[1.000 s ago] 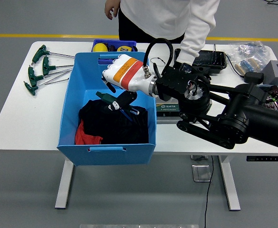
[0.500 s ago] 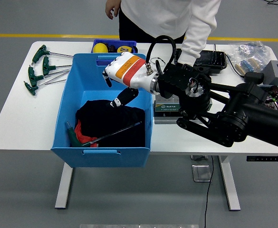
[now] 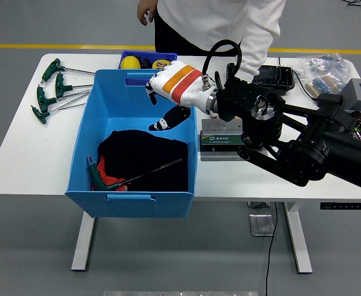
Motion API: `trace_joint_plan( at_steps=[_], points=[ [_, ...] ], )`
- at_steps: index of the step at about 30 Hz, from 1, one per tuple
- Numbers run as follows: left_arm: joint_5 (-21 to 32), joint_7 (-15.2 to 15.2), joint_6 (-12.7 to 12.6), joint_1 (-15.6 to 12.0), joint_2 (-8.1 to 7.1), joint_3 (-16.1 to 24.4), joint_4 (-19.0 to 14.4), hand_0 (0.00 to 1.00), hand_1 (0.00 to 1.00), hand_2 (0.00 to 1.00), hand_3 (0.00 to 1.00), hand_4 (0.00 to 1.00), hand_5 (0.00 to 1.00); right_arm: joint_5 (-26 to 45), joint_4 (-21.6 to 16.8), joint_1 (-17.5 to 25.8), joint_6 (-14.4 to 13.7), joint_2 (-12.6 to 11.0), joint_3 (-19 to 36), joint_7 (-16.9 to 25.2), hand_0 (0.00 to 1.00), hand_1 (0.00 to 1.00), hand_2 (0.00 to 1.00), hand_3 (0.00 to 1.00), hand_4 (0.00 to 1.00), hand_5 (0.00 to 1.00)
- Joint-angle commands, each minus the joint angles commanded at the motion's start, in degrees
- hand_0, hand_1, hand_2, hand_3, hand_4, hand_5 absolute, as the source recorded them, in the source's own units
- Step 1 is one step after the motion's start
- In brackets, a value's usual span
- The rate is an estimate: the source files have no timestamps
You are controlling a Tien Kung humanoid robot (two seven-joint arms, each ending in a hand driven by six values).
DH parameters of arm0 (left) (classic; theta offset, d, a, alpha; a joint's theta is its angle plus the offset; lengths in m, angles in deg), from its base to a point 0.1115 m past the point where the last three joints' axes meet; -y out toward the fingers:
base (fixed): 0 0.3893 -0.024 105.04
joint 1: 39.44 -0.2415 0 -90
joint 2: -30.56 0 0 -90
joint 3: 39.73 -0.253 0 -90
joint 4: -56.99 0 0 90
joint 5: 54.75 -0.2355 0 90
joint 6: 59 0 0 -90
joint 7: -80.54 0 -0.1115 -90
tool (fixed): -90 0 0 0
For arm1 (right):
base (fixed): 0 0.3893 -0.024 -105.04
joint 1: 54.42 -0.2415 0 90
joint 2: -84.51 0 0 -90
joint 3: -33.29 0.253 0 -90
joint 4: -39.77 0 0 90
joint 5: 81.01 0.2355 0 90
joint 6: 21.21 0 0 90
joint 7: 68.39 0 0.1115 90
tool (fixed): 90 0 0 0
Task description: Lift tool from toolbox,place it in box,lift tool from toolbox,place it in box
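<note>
White table (image 3: 20, 166), smooth top. Blue plastic box (image 3: 84, 154), rectangular w/ slot handles, sits at the front edge, left of centre. Inside: crumpled black cloth (image 3: 143, 157) over a bit of red cloth (image 3: 109, 177). One tool (image 3: 131, 178) lies on the cloth near the box's front-left corner: green T-handle, thin metal shaft running diagonally up-right.

Right hand (image 3: 168, 98): glossy white shell w/ orange and red bands, black fingers, on a black jointed arm from the right. It hangs over the box's back-right part, fingers loose and spread, holding nothing. Tool is below and to the front-left of it, well apart, no contact.

Back-left corner of table: approx 4 more green T-handle tools (image 3: 50, 89), shafts pointing right. Behind the box: small blue tray (image 3: 148, 59) w/ yellow items. Right of box, under the arm: 1 grey-green toolbox (image 3: 217, 140). Far right: clear bag (image 3: 321, 71), grey block (image 3: 360, 95).

Person in a white top (image 3: 229, 21) stands at the back edge, sleeve reaching down behind the arm.
</note>
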Motion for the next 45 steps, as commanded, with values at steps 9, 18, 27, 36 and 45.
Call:
trace_joint_plan(
  at_steps=[9,18,27,36,45],
  points=[
    [-0.57,0.32,0.04,-0.09,0.05,0.27,0.0,0.591,0.593,0.68,0.785,0.854,0.78,-2.17,2.24,2.62,0.57,-4.3,3.52,-0.13,0.602,0.611,0.684,0.523,0.99,0.605],
    [-1.01,0.85,0.07,-0.08,-0.03,-0.05,0.0,0.589,0.594,0.68,0.785,0.852,0.78,-1.97,8.02,1.3,-0.18,-3.42,0.31,0.05,0.613,0.618,0.686,0.49,0.992,0.605],
    [-1.18,0.8,0.14,0.27,-0.25,-0.48,0.0,0.59,0.594,0.678,0.785,0.852,0.781,-0.45,12.6,-0.33,-0.17,-1.11,-4.92,0.92,0.613,0.58,0.61,0.425,0.995,0.603],
    [1.92,-0.22,0.36,0.49,-0.64,-3.48,0.0,0.589,0.594,0.678,0.785,0.853,0.784,0.32,16.15,-1.88,-0.21,-0.5,-8.38,1.53,0.608,0.508,0.539,0.384,0.995,0.604],
    [3.53,-0.8,0.44,0.57,-0.8,-4.98,0.0,0.589,0.593,0.676,0.785,0.852,0.782,1.5,18.61,-0.92,-0.13,0.01,-10.67,1.92,0.607,0.491,0.513,0.384,0.998,0.609]
  ],
)
